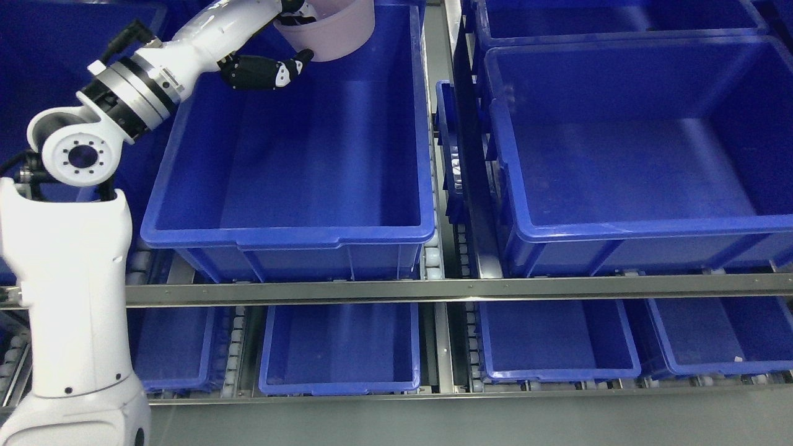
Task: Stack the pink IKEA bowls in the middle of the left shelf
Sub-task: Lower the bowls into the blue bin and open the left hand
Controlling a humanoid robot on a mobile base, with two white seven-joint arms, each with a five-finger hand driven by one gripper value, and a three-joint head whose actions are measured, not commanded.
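A pale pink bowl (331, 31) hangs at the top edge of the head view, over the far end of a large blue bin (186, 161) on the left shelf's middle level. My left hand (288, 43) is shut on the bowl: black fingers (266, 71) curl under its near side, part of the hand is cut off by the frame's top. The left arm (155, 80) rises from the lower left and reaches over the bin's left wall. The bin's floor shows nothing in it. The right arm is out of view.
A second large blue bin (619, 241) stands on the right shelf, past a metal divider (443, 93). A metal rail (433, 290) crosses in front. Smaller blue bins (341, 387) sit on the lower level. More blue bins show behind, top right.
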